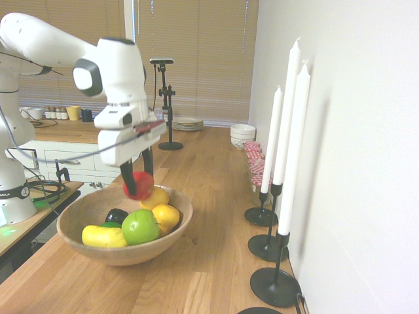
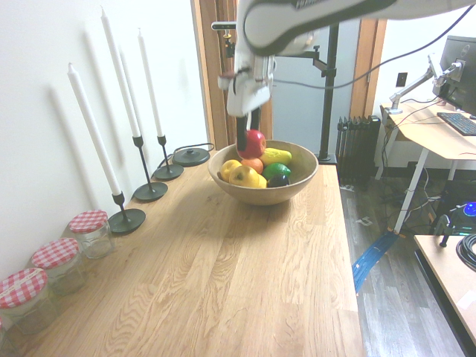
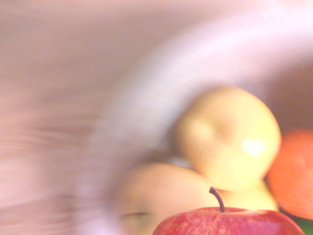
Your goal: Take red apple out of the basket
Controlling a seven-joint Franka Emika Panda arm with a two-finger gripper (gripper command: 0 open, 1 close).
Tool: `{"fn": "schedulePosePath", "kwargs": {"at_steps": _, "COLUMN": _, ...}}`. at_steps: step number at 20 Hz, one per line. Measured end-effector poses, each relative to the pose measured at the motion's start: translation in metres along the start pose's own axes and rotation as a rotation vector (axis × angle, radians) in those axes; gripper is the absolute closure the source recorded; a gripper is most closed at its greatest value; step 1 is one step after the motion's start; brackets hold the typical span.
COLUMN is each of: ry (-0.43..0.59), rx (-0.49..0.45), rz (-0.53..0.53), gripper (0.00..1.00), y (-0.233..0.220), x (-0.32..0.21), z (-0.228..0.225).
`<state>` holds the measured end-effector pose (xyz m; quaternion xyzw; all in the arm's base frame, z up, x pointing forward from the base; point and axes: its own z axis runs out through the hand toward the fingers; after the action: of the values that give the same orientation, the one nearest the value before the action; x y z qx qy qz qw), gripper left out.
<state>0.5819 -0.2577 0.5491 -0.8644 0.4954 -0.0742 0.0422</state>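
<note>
Gripper [image 1: 139, 185] points straight down, fingers [image 1: 129, 184] clamped on the apple [image 1: 142, 185] across its widest part. We see the apple hanging clear above the basket [image 1: 78, 237], over its far side from the first exterior view, touching no other fruit. In the wrist view the apple [image 3: 225, 223] sits at the bottom edge, stem up, so we judge the grip to run across the sides with the stem axis upright.

Handling, as we judge it: glossy skin, hard and round, so it likely offers little friction and could roll or slip between narrow fingers if the arm swings. Weight looks moderate for this gripper. Firm enough to take a solid squeeze; if real, bruising is possible; if plastic, lighter and slicker still. Best hold is where it is now, at the equator, not near the stem or base where the curve would squeeze it out.

Below the apple, in the basket: green apple [image 1: 139, 226] at the near side, yellow round fruits [image 1: 165, 216] beside it, a long yellow fruit [image 1: 102, 237] by the near rim, a dark fruit [image 1: 116, 215] behind.

Basket stands on the wooden table [image 1: 203, 261]; bare table lies in front of the basket in the second exterior view for a set-down.
</note>
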Motion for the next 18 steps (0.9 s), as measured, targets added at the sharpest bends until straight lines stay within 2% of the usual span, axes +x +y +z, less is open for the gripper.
{"fn": "schedulePosePath", "kwargs": {"at_steps": 4, "ry": 0.052, "rx": 0.050, "rz": -0.089, "gripper": 1.00, "y": -0.057, "x": -0.071, "z": -0.063}}
{"fn": "schedulePosePath", "kwargs": {"at_steps": 7, "ry": 0.062, "rx": 0.054, "rz": -0.152, "gripper": 1.00, "y": -0.101, "x": -0.131, "z": -0.072}}
{"fn": "schedulePosePath", "kwargs": {"at_steps": 12, "ry": 0.050, "rx": 0.039, "rz": -0.192, "gripper": 1.00, "y": -0.135, "x": -0.200, "z": -0.030}}
{"fn": "schedulePosePath", "kwargs": {"at_steps": 18, "ry": 0.023, "rx": 0.001, "rz": -0.162, "gripper": 1.00, "y": -0.124, "x": -0.218, "z": 0.055}}
